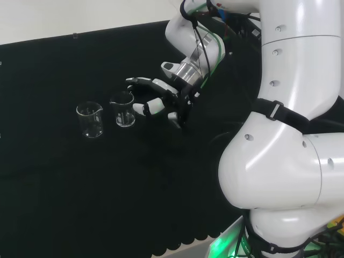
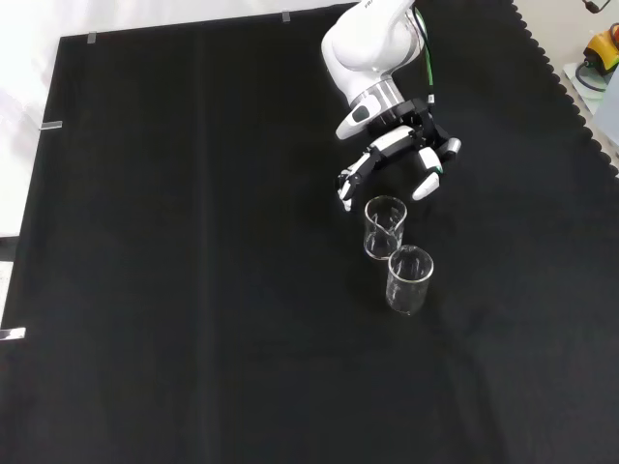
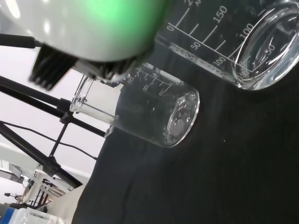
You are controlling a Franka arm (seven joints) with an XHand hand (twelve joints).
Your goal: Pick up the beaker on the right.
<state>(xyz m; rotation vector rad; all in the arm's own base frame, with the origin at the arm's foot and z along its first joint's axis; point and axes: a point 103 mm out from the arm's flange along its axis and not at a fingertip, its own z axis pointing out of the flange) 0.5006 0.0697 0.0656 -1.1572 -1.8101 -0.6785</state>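
The beaker on the right in the head view is the target; it stands upright on the black cloth, empty as far as can be seen, with its opening upward. In the front view the same beaker is the farther one of the pair, and the second beaker stands just beside it, nearer to the camera. In the head view this second beaker is seen at the left of the target, apart from it by a small gap.

The hand is placed directly to the right of the target in the head view, at about the height of the rim. Its fingers are spread and slightly bent, forming an open cup toward the glass, and nothing is held between them. One fingertip reaches close to the rim; whether it touches cannot be told.

The move is judged to need a short advance toward the left in the head view, so that the upright wall is enclosed without the neighbour being pushed
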